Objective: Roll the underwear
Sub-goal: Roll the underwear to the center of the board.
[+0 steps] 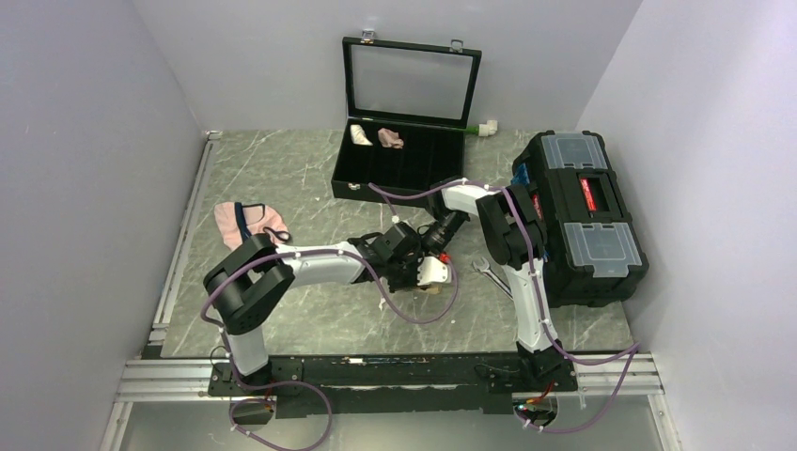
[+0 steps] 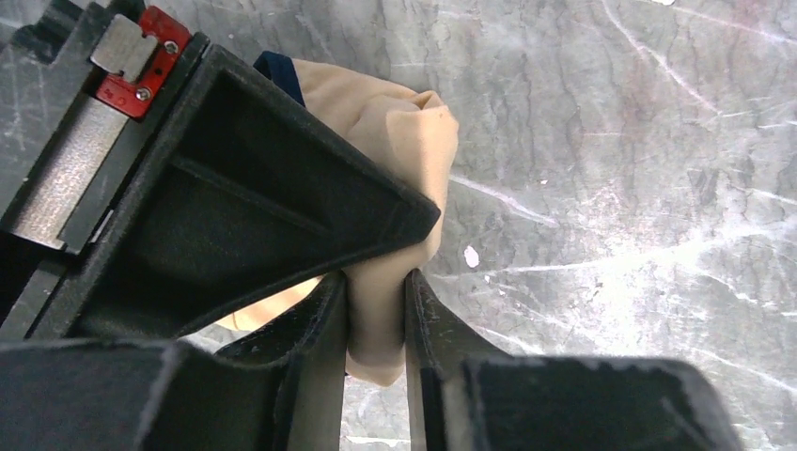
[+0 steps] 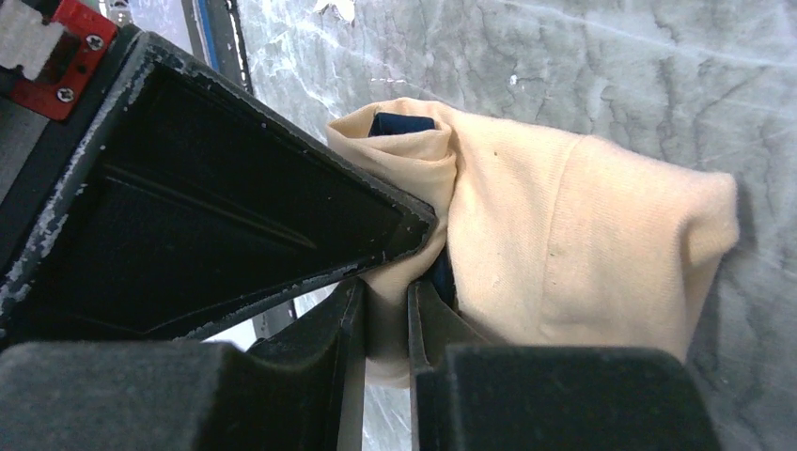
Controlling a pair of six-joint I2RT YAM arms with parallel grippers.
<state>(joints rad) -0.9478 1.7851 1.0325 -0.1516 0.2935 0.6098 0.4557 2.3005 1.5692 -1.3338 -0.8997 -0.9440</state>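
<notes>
The tan-beige underwear [image 1: 434,273] lies bunched on the grey marble table near the middle, between both grippers. In the left wrist view my left gripper [image 2: 376,315] is shut on a thick fold of the underwear [image 2: 399,150], whose navy edging peeks out at the top. In the right wrist view my right gripper [image 3: 385,310] is shut on another fold of the underwear [image 3: 583,235], which spreads to the right as a rounded bundle with navy trim at its top. From above, the left gripper [image 1: 406,266] and the right gripper [image 1: 439,246] meet over the cloth.
An open black compartment case [image 1: 399,174] at the back holds a cream roll [image 1: 359,134] and a pink roll [image 1: 390,138]. Pink underwear [image 1: 246,222] lies at the left. A black toolbox [image 1: 581,214] stands at the right, with a wrench [image 1: 491,273] beside it.
</notes>
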